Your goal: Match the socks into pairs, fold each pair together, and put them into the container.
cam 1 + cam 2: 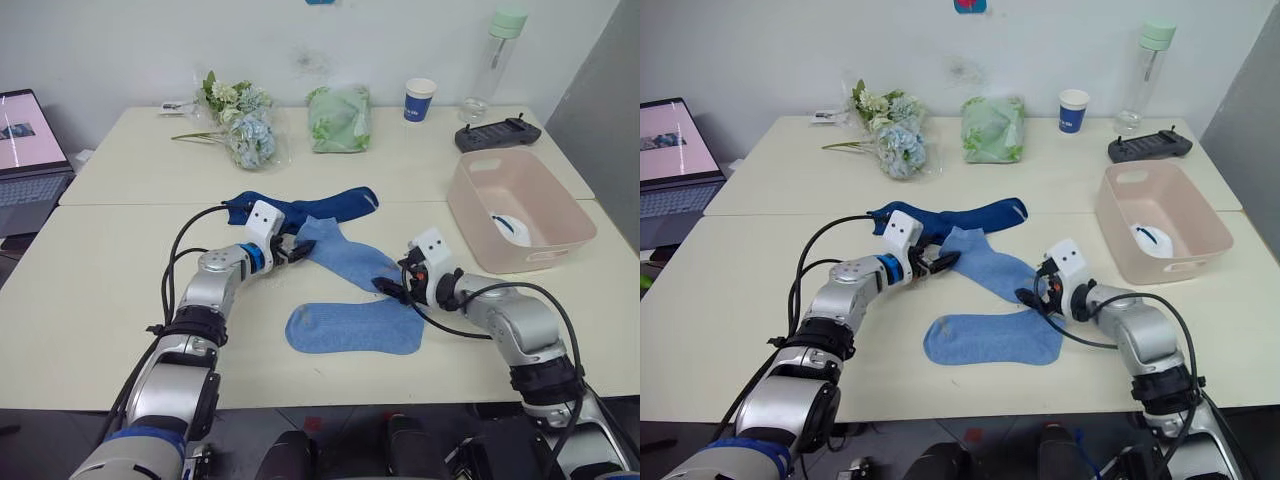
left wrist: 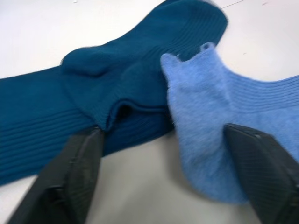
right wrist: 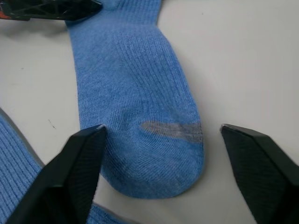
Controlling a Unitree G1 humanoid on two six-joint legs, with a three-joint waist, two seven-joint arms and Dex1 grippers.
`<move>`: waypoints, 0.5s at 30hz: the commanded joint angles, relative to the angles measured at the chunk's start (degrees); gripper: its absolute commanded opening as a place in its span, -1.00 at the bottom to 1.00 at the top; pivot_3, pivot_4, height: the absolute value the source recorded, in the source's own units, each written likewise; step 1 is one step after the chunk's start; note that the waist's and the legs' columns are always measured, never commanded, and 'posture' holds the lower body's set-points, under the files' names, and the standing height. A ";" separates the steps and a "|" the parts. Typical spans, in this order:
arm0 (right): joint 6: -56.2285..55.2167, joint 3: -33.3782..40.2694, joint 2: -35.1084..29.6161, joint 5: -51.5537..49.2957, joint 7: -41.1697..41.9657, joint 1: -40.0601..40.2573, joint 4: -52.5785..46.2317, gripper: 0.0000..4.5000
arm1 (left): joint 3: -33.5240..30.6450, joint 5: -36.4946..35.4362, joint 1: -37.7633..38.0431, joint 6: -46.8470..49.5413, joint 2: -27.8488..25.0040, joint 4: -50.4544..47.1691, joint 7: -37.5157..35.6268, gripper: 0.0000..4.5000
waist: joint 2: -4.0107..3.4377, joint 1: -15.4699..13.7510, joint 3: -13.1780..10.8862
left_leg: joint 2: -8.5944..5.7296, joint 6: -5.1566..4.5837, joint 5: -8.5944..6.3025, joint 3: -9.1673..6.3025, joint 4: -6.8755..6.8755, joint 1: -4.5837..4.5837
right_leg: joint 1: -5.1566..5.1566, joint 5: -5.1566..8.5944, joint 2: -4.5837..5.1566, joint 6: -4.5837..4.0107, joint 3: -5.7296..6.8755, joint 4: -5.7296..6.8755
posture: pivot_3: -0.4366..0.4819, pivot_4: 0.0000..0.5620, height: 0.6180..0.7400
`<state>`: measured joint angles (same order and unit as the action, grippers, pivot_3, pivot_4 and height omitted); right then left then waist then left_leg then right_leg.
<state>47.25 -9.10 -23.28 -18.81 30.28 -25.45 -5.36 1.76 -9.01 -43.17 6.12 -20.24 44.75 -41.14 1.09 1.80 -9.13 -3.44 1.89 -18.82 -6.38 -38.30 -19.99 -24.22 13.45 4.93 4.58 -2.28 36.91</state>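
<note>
A light blue sock (image 1: 345, 258) on the tabletop (image 1: 90, 290) is flanked by the open left end effector (image 1: 296, 249) and the open right end effector (image 1: 390, 289).

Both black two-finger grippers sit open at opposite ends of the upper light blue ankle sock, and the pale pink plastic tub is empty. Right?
Not quite: the pale pink plastic tub already holds white socks, seen in the left eye view. The left gripper and right gripper are indeed open at opposite ends of the upper light blue sock.
</note>
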 commanded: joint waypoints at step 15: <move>0.29 5.86 -3.96 -2.81 5.97 -2.93 -2.32 -1.00 | -5.46 -7.18 12.55 18.37 -2.60 -32.65 0.33 -0.99 | 0.00 0.03 0.00 | 0.07 0.00 0.00 -0.03 0.00 -0.03 | -0.05 0.00 0.01 0.00 -0.03 0.02 | -0.05 -0.47 1.00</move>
<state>47.73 -5.33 -26.48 -20.65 35.19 -26.68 -6.45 -2.15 -14.53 -30.82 22.41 -22.41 17.13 -41.81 1.08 1.83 -9.13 -3.37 1.89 -18.82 -6.41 -38.31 -20.02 -24.27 13.45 4.94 4.58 -2.30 36.94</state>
